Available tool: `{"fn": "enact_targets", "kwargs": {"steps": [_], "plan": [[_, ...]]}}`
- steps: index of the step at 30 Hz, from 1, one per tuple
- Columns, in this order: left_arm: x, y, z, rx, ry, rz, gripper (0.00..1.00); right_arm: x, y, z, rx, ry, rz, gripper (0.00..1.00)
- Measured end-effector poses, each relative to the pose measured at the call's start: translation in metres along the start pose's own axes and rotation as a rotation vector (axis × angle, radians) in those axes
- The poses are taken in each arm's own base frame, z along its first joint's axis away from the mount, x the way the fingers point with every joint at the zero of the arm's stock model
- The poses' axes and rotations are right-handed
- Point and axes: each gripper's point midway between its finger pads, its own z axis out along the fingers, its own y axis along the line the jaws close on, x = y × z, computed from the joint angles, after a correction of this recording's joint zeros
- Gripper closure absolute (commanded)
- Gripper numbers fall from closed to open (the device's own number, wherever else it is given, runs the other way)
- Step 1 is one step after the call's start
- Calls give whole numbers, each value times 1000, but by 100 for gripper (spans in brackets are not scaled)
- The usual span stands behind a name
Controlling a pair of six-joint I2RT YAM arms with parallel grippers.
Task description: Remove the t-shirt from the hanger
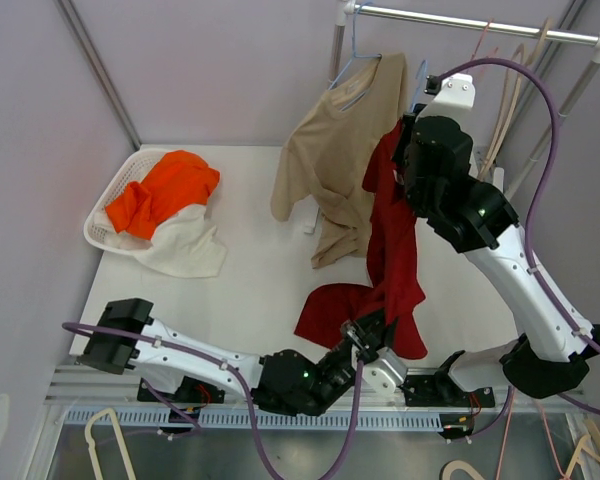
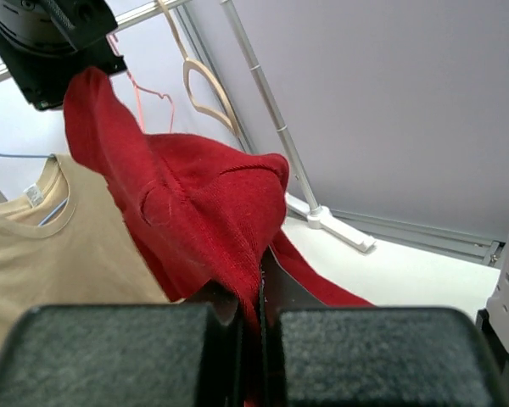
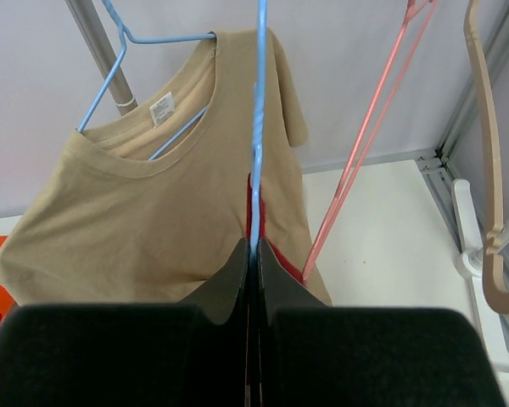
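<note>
The red t-shirt (image 1: 395,250) hung from 1 o'clock down to 5 o'clock over the table (image 1: 250,290). The right gripper (image 3: 253,257) was clamped on a blue hanger (image 3: 260,127). The left gripper (image 1: 365,340) pinched the shirt's lower edge. 1 tan t-shirt (image 1: 340,140) hung at 12 o'clock.

1. Pretty sure this is a robotics lab rig, not anyone's home: left arm (image 1: 195,352) and right arm (image 1: 520,270) bolted to an aluminium rail (image 1: 280,416).
2. Plain grey walls (image 1: 230,70) box in a white table (image 1: 250,290).
3. Bare metal clothes rack (image 1: 480,22), plastic laundry basket (image 1: 105,200).
</note>
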Motion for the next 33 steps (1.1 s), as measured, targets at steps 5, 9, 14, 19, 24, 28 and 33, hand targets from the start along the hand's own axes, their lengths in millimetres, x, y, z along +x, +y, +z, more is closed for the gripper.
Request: {"fn": "enact_targets", "kwargs": {"steps": [5, 9, 14, 19, 24, 28, 33], "plan": [[-5, -8, -14, 3, -7, 14, 99, -5, 5, 5, 0, -17, -5, 100], [-21, -17, -22, 7, -46, 34, 99, -6, 7, 8, 5, -24, -3, 100], [-27, -15, -21, -1, -56, 26, 99, -9, 7, 8, 3, -25, 0, 100], [20, -10, -10, -5, 9, -76, 99, -32, 9, -1, -35, -35, 50, 100], [119, 15, 20, 26, 223, -198, 99, -47, 0, -22, -88, -27, 104, 100], [165, 48, 40, -53, 387, -240, 99, -43, -10, -42, -137, 17, 115, 100], [161, 88, 93, -110, 451, -377, 99, -37, -22, -68, -203, 70, 121, 100]]}}
